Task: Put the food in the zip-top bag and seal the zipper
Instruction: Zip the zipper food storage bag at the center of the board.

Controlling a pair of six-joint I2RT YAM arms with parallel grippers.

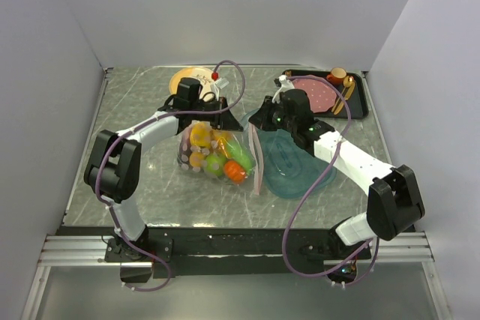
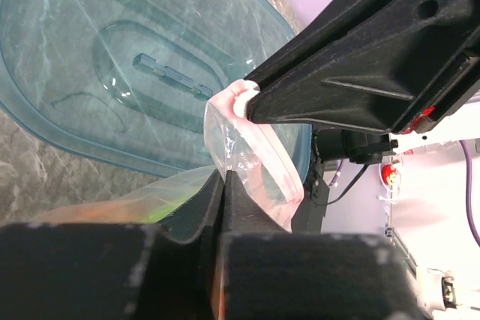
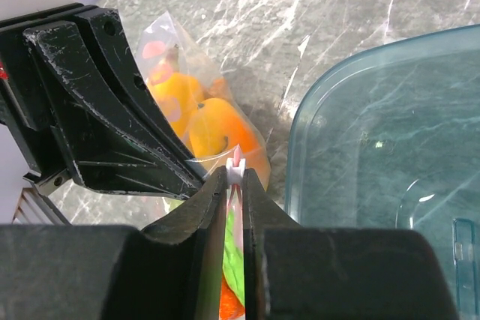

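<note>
The zip-top bag lies mid-table with the food inside: yellow, green and orange toy pieces, which also show in the right wrist view. The pink zipper runs down the bag's right edge. My left gripper is shut on the bag's far corner; its jaws are pressed together on the plastic. My right gripper is close beside it, shut on the white zipper slider at that same end. The slider also shows in the left wrist view.
A teal oval tray lies right of the bag, touching the zipper edge. A black tray with a pink plate stands at the back right. A cream plate is at the back behind my left wrist.
</note>
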